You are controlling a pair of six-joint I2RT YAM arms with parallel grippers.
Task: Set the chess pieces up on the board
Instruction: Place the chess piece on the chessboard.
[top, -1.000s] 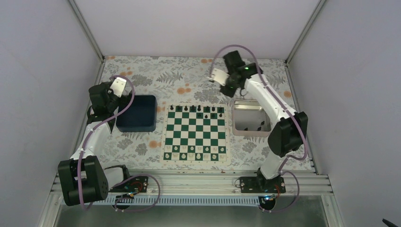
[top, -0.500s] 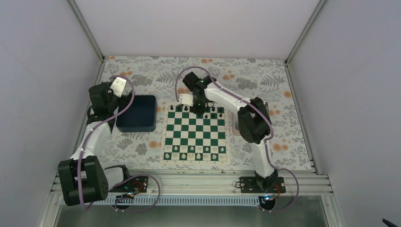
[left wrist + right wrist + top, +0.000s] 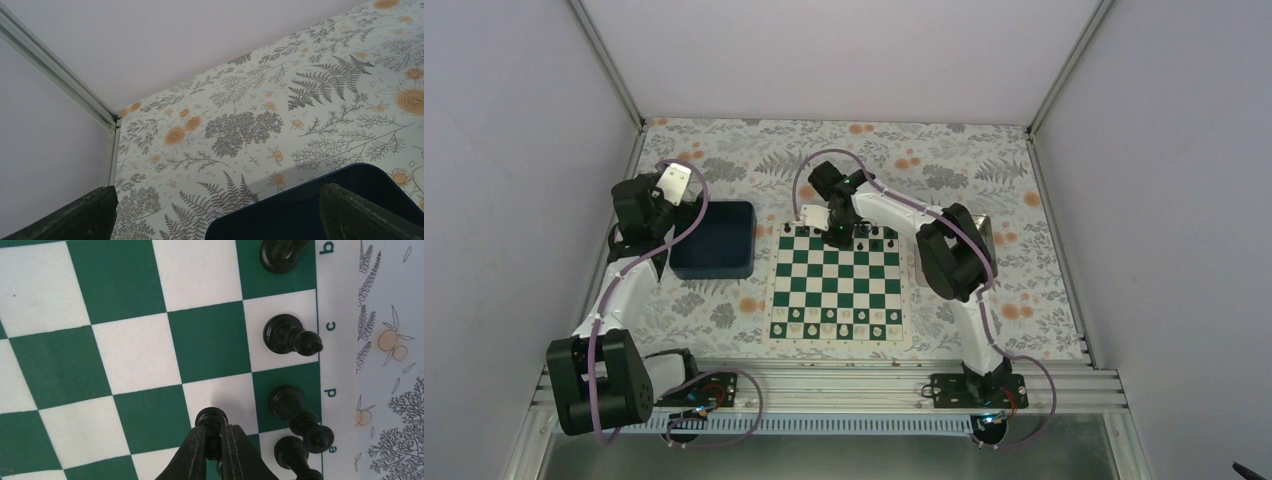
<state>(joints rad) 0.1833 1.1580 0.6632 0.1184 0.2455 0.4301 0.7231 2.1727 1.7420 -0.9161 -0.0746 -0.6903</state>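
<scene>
The green and white board [image 3: 837, 283] lies at the table's middle. Black chess pieces [image 3: 876, 232] stand along its far row; white ones line the near rows. My right gripper [image 3: 835, 235] hangs over the far rows, shut on a black pawn [image 3: 212, 421] held just above a white square in the second row. In the right wrist view black pieces stand on the squares by letters c [image 3: 290, 336] and d [image 3: 295, 410]. My left gripper [image 3: 672, 188] is open and empty above the dark blue bin [image 3: 714, 238], its fingers [image 3: 350, 215] wide apart.
A silver metal tray [image 3: 977, 228] sits right of the board, mostly hidden by my right arm. The blue bin's far rim [image 3: 320, 200] shows in the left wrist view. Walls close in the floral table on three sides.
My right arm swung from above the silver tray leftward to the board's far rows and lowered with the pawn. The left arm has not moved.
</scene>
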